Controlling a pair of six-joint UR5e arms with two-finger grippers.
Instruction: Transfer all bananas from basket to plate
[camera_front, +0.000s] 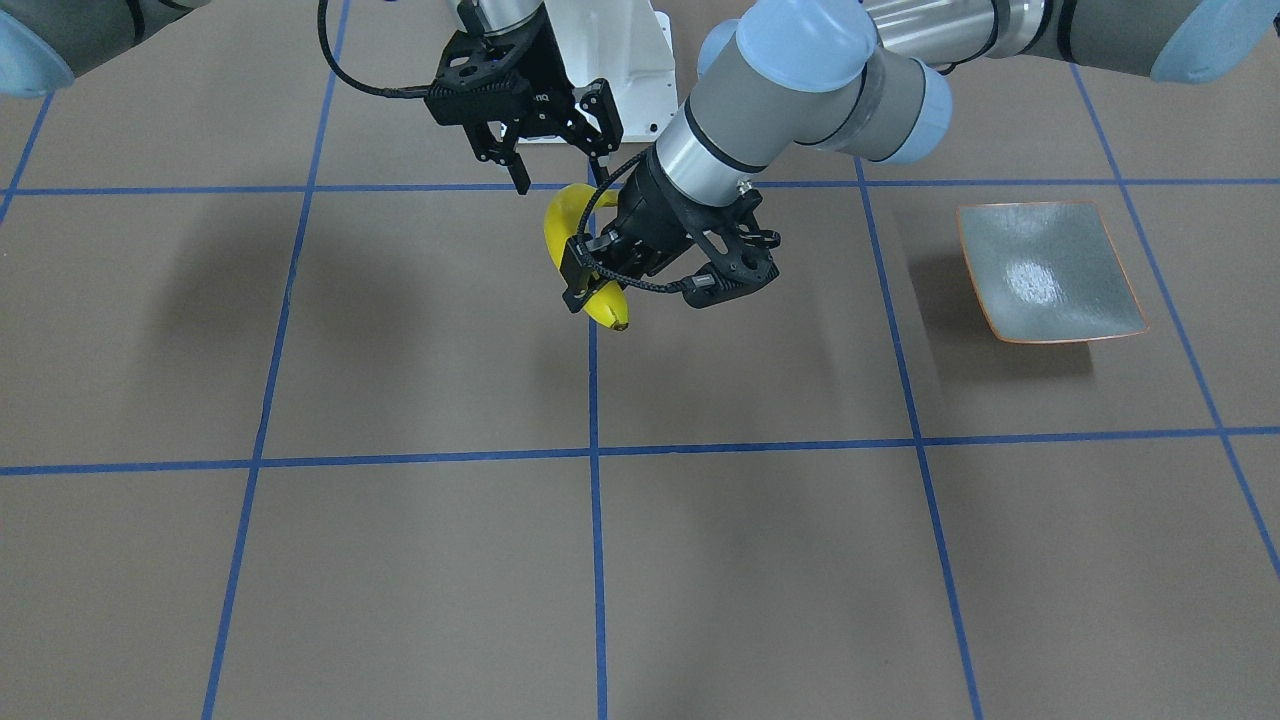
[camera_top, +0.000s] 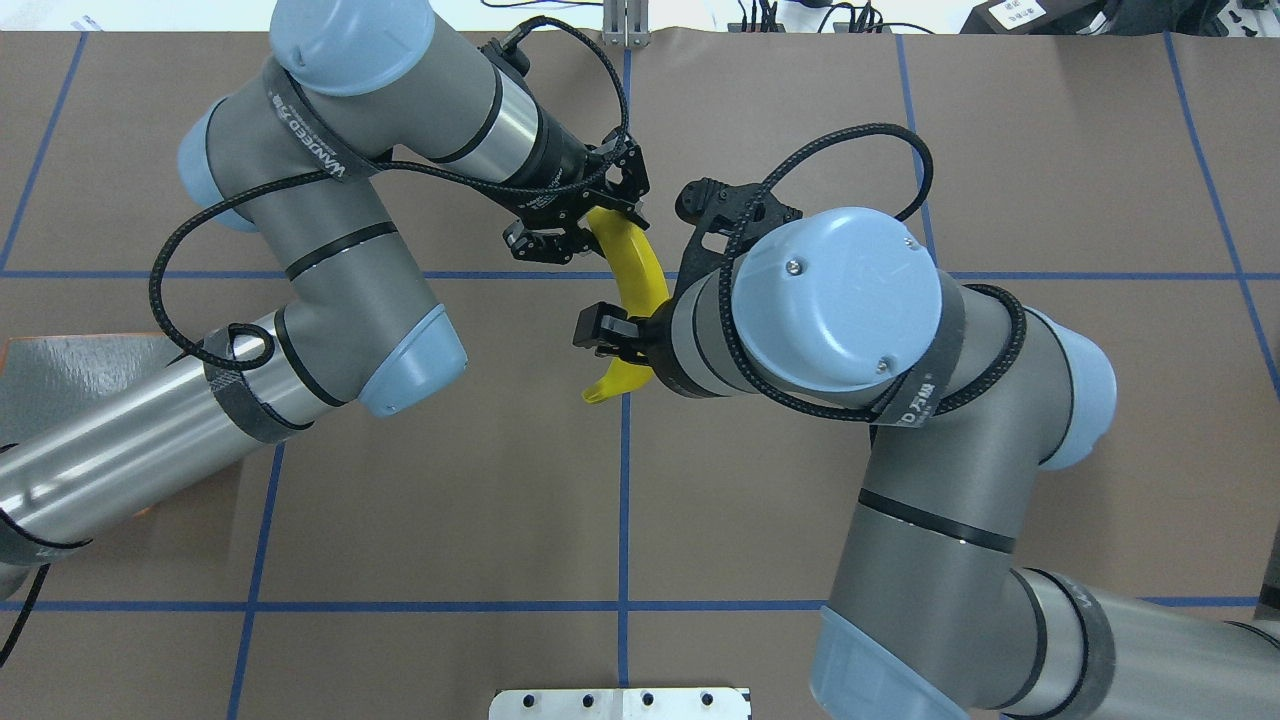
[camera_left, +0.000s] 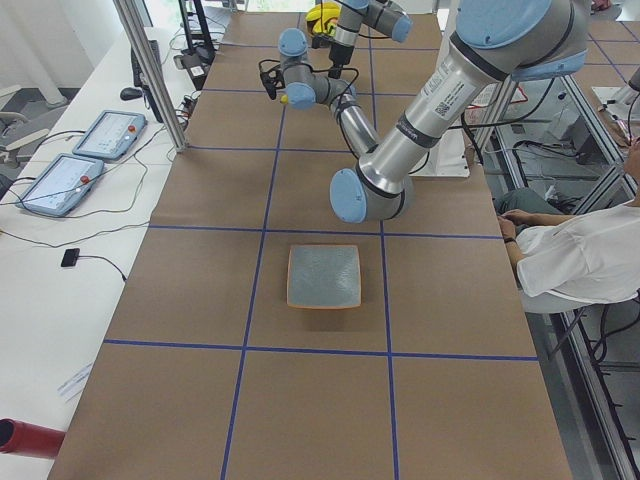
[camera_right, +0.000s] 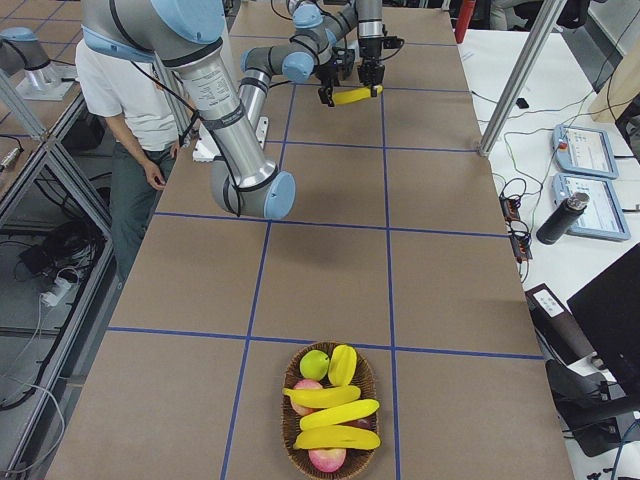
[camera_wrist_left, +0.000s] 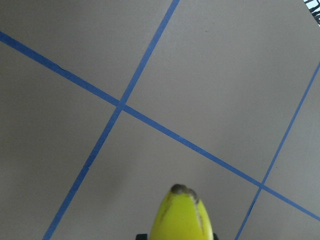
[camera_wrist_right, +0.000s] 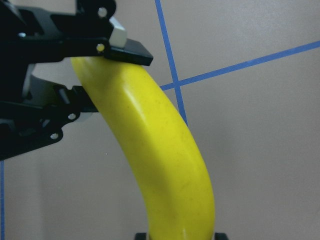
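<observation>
One yellow banana (camera_front: 560, 235) hangs in the air over the table's middle, held at one end. My left gripper (camera_front: 598, 285) is shut on its far end, and the left wrist view shows the dark tip (camera_wrist_left: 181, 220). My right gripper (camera_front: 562, 175) is open at its near end, and its pads flank the banana (camera_wrist_right: 160, 150) in the right wrist view. In the overhead view the banana (camera_top: 640, 270) runs between the left gripper (camera_top: 600, 215) and the right gripper (camera_top: 625, 345). The grey-green plate (camera_front: 1050, 270) lies empty on my left side. Three more bananas (camera_right: 335, 415) lie in the basket (camera_right: 368, 372).
The wicker basket, at the table's end on my right, also holds apples and other fruit. My left arm partly covers the plate (camera_top: 60, 370) in the overhead view. The white robot base (camera_front: 620, 60) stands behind the grippers. A person (camera_right: 110, 80) stands beside the table.
</observation>
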